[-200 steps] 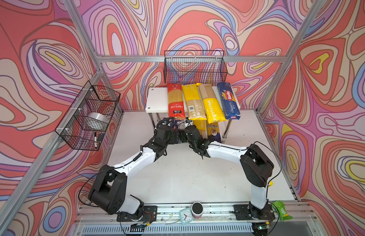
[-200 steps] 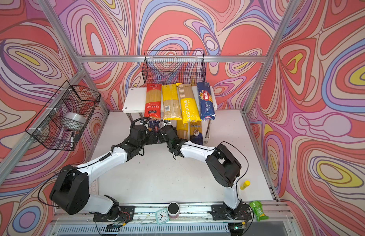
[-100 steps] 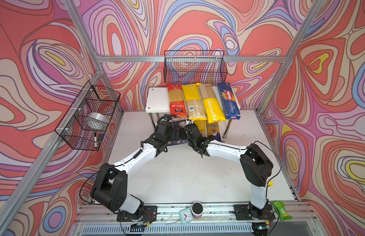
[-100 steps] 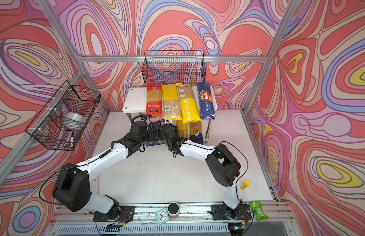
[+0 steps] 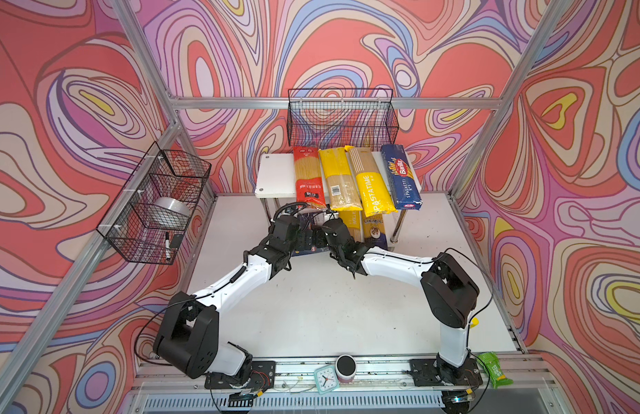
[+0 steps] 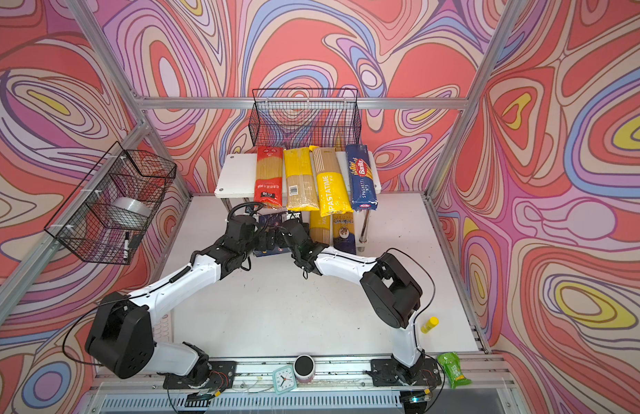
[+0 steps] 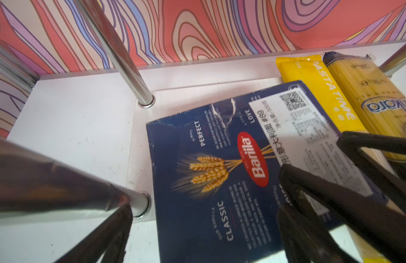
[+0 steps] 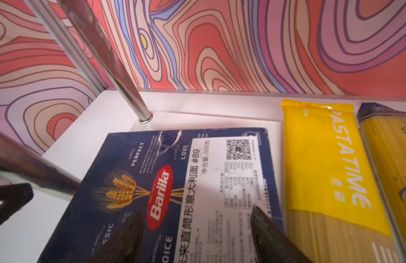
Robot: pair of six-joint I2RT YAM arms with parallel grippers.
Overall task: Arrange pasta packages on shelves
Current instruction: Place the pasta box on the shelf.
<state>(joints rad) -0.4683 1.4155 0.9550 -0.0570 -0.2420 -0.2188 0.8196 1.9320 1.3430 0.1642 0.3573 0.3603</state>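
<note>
Got the wide blue box (image 8: 152, 182) lying flat and crooked on the lower shelf (image 8: 197, 120), just beside the yellow bag (image 8: 318, 159), with its near end poking past the front edge. Seeing the right gripper (image 8: 193, 234) spread wide over the box's printed face, gripping nothing. Same with the left gripper (image 7: 204, 209): wide open, nothing held, one finger (image 7: 115, 227) next to the front chrome leg (image 7: 83, 189).

A small clock (image 5: 325, 379) lies on the front rail (image 5: 383, 365), a dark-lidded cup (image 5: 346, 368) just beside it. A green snack packet (image 5: 492, 369) lies well to the clock's right. Far behind the clock hangs a wire basket (image 5: 342, 114).
</note>
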